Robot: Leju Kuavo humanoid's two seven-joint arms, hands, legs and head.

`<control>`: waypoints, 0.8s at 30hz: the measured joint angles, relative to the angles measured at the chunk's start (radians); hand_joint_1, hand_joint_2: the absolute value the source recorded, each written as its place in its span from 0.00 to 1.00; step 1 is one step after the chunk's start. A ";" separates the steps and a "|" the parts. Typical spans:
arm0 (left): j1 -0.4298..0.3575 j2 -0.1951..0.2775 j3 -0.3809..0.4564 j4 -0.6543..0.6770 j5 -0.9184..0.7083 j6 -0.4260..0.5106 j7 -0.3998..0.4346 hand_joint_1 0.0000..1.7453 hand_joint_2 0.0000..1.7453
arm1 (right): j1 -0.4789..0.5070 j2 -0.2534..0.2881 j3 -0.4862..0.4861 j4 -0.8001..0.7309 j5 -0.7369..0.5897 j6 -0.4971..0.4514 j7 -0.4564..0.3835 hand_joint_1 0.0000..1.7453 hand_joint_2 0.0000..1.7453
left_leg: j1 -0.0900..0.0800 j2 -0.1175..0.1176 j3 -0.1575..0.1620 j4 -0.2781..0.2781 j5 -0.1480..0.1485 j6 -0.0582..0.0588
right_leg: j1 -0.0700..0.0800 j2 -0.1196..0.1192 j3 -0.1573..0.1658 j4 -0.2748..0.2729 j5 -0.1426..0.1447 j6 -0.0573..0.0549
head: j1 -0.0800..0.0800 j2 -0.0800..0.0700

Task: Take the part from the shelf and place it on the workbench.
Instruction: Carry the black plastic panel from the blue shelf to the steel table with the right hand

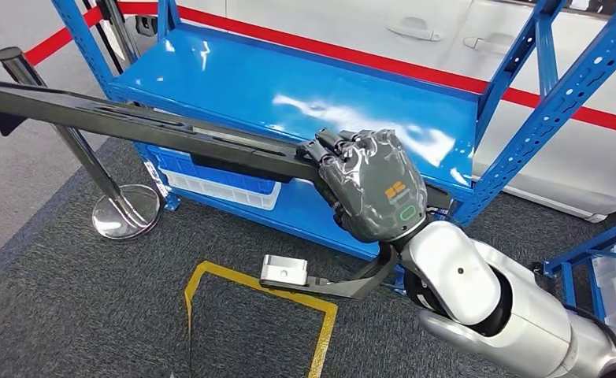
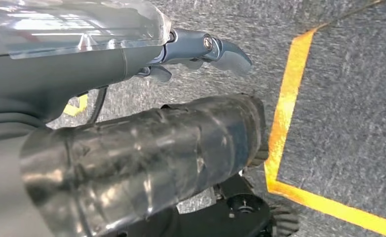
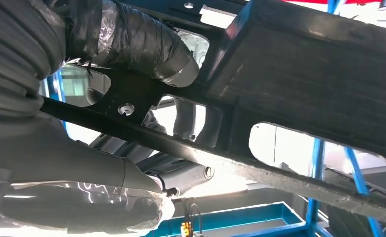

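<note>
The part [image 1: 131, 122] is a long black plastic bar with cut-outs. It reaches from my right hand [image 1: 372, 185] out to the left, in front of the blue shelf's top board [image 1: 289, 87] and above the floor. My right hand grips it near one end, fingers curled over its upper edge. A thinner black limb with a grey block [image 1: 285, 272] hangs below the hand. In the right wrist view the part [image 3: 304, 69] crosses close in front, with my taped thumb [image 3: 141, 39] pressed against it. My left hand [image 2: 146, 143] hangs over the carpet, holding nothing, its fingers [image 2: 215, 49] stretched out.
The blue metal rack has an upright [image 1: 541, 118] just right of my hand and a blue bin [image 1: 218, 177] on its lower board. A chrome stanchion [image 1: 124, 209] stands at the left. A yellow floor outline [image 1: 320, 331] lies below. A white car body [image 1: 447, 39] is behind the rack.
</note>
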 joint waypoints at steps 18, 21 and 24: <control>0.004 0.002 0.000 0.001 -0.008 -0.001 -0.001 0.00 0.00 | 0.009 0.000 -0.001 0.015 0.006 0.018 0.001 1.00 1.00 | -0.013 0.000 -0.137 0.210 -0.058 -0.043 | 0.021 -0.020 0.177 -0.266 0.090 -0.076 | 0.002 0.000; 0.005 0.006 0.000 0.001 -0.009 -0.001 -0.001 0.00 0.00 | 0.008 0.000 -0.001 0.016 0.007 0.021 0.001 1.00 1.00 | -0.013 0.033 -0.071 0.057 0.031 -0.054 | 0.014 -0.035 0.166 -0.225 0.067 -0.052 | 0.001 0.000; 0.000 0.006 0.000 0.000 -0.010 -0.001 -0.002 0.00 0.00 | 0.006 0.000 -0.001 0.015 0.008 0.022 0.001 1.00 1.00 | -0.021 0.044 -0.053 0.007 0.041 -0.026 | 0.022 -0.050 0.152 -0.196 0.054 -0.035 | 0.001 0.000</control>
